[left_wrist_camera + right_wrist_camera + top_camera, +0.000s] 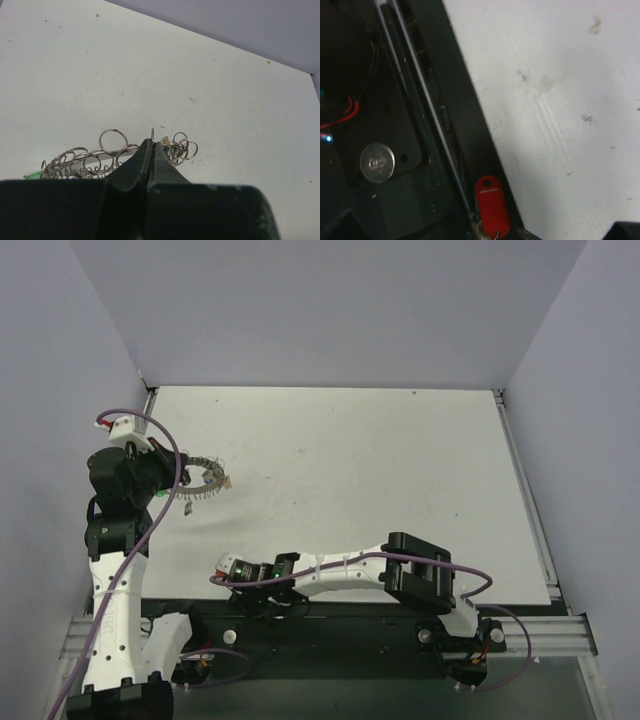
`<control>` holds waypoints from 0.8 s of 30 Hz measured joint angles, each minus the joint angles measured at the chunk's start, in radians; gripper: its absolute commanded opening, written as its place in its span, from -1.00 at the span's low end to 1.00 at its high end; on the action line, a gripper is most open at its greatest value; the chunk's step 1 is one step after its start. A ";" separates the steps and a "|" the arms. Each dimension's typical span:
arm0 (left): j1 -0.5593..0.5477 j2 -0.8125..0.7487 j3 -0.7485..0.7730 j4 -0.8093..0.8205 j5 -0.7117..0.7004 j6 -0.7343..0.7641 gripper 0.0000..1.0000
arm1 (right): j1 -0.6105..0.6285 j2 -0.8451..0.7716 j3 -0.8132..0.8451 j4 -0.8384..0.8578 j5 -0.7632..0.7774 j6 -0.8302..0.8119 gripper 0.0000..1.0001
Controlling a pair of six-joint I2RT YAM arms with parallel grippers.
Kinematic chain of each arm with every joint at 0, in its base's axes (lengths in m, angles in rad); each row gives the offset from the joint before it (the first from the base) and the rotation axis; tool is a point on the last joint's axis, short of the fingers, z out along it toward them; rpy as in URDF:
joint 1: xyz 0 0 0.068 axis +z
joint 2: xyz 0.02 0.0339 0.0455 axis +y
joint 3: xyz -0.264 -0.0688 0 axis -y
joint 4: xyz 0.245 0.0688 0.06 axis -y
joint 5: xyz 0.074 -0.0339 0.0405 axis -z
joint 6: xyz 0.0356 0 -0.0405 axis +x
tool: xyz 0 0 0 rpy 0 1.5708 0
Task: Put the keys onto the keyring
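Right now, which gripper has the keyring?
The left gripper: it is shut on the keyring at far left. The right gripper is low at the near edge beside a red key, well away from the ring.

The keyring (75,162) is shiny silvery wire, the table (210,75) matt white and scuffed, the red key's (491,206) head glossy plastic, the fingers (131,170) matt black.
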 measured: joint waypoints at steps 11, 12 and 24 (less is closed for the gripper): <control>0.000 -0.010 0.000 -0.003 0.001 0.004 -1.00 | 0.024 0.029 0.033 -0.047 -0.006 0.014 0.03; 0.000 -0.010 0.000 -0.003 0.001 0.004 -1.00 | 0.024 0.029 0.035 -0.050 -0.007 0.015 0.01; 0.001 -0.014 0.025 -0.013 0.008 0.024 -1.00 | 0.013 0.005 0.006 -0.058 -0.025 0.034 -0.10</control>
